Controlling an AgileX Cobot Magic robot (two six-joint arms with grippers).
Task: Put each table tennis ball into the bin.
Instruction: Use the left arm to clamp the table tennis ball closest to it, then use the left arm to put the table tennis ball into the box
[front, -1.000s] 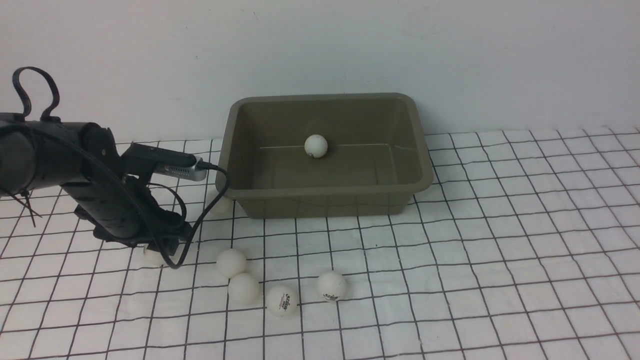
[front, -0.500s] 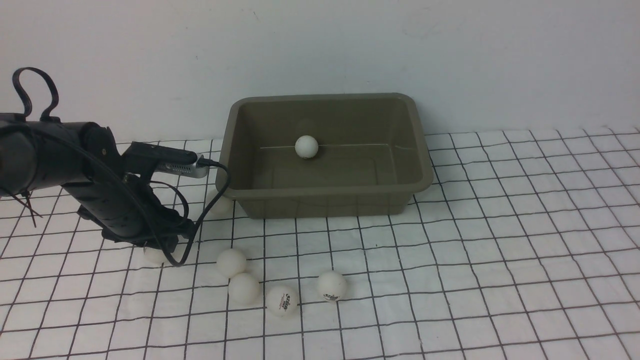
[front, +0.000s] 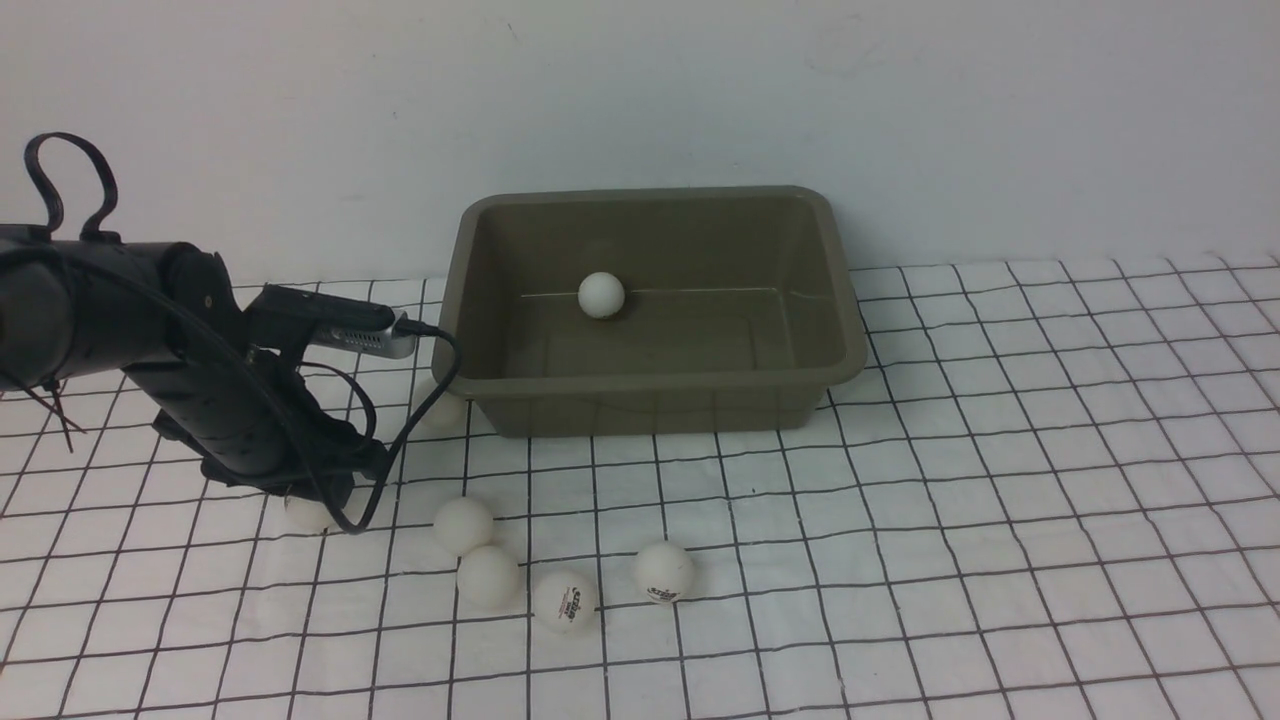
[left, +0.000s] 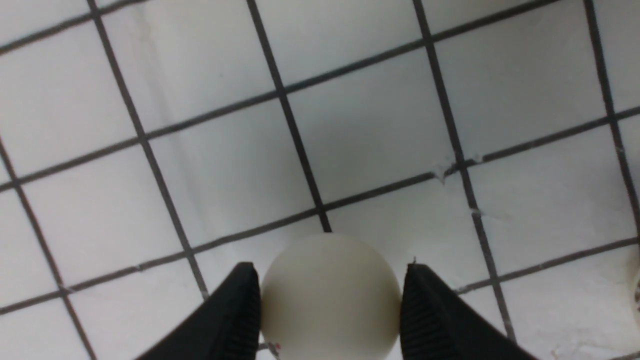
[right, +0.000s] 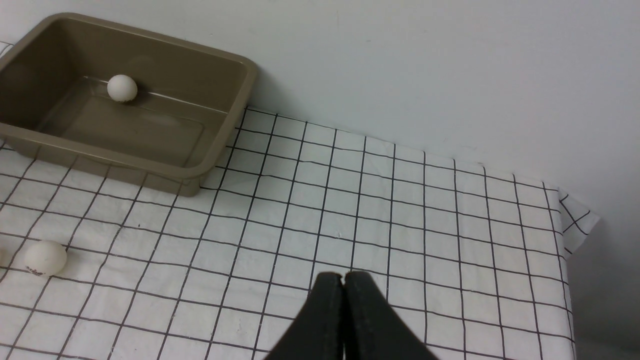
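Observation:
My left gripper (front: 318, 497) is low over the checked cloth at the left, shut on a white table tennis ball (front: 306, 516). In the left wrist view both black fingers (left: 240, 310) press against the sides of this ball (left: 330, 305). Several more balls lie loose on the cloth in front of the bin: (front: 463, 525), (front: 487, 577), (front: 564, 601), (front: 663, 572). Another ball (front: 443, 410) sits by the bin's near left corner. The olive-grey bin (front: 650, 385) holds one ball (front: 601, 295). My right gripper (right: 343, 276) is shut with nothing in it, and is out of the front view.
A black cable (front: 420, 400) loops from the left wrist toward the bin's left corner. The checked cloth (front: 1000, 480) stretches to the right of the bin. Its far right corner (right: 575, 220) hangs at the table edge near the white wall.
The ball inside the bin has rolled to the left along the back wall. My left arm has stayed over the ball at the left.

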